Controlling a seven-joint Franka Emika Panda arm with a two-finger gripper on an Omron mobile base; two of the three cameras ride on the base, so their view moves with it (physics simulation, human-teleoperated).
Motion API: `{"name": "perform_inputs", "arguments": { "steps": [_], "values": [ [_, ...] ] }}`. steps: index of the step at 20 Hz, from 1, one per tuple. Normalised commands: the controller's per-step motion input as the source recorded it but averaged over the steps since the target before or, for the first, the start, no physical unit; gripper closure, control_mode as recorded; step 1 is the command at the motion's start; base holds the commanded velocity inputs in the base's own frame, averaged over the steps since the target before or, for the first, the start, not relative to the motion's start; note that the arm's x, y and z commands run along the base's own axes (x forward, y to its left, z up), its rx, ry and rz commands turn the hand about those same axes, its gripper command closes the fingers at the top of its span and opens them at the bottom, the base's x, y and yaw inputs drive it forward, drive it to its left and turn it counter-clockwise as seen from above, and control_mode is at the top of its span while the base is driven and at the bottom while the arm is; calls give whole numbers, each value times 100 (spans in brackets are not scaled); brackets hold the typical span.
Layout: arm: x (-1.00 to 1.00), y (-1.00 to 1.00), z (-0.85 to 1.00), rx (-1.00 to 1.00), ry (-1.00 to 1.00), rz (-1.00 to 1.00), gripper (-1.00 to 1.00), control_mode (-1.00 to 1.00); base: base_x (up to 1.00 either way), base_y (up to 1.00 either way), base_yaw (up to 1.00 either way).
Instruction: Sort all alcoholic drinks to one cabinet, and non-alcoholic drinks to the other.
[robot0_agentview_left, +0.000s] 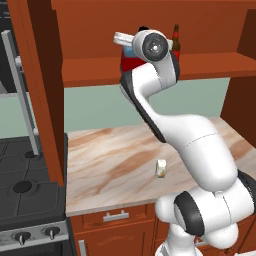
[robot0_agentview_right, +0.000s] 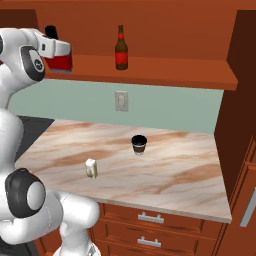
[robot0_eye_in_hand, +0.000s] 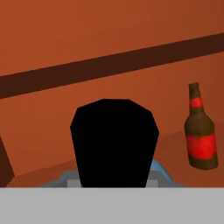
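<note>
In the upper middle of the left base view, the gripper (robot0_agentview_left: 131, 50) is seen raised to the level of the cabinet shelf (robot0_agentview_left: 210, 65), with the squat red bottle (robot0_agentview_left: 129, 64) partly hidden behind the white hand. In the upper left of the right base view, the same red bottle (robot0_agentview_right: 59, 62) is shown under the hand, its base at the level of the shelf plank (robot0_agentview_right: 165, 70); whether it rests on the plank cannot be told. In the hand view, the black cap (robot0_eye_in_hand: 114, 142) of that bottle is seen large at the lower centre, with pale-blue shoulders just visible beside it, and the gripper appears to be closed around the bottle, though the fingertips themselves are hidden. The slim brown bottle (robot0_agentview_right: 121, 49) with a red label is seen upright on the same shelf, right of the red bottle and apart from it; in the hand view it (robot0_eye_in_hand: 201, 131) is placed at the right edge. On the marble counter (robot0_agentview_right: 190, 175), the cream-white carton (robot0_agentview_right: 91, 168) is found at lower left of the right base view and the dark-brown cup (robot0_agentview_right: 139, 144) with black lid near the centre, well apart from each other. In the left base view the carton (robot0_agentview_left: 161, 168) is seen just left of the arm.
</note>
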Motion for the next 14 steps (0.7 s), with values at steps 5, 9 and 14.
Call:
{"name": "perform_inputs", "arguments": {
  "steps": [5,9,14],
  "values": [
    [43,10,-1,-5,0,0,100,-100,0,0,0],
    [41,12,-1,-5,0,0,100,-100,0,0,0],
    [37,9,0,-3,1,1,100,-100,0,0,0]
  ]
}}
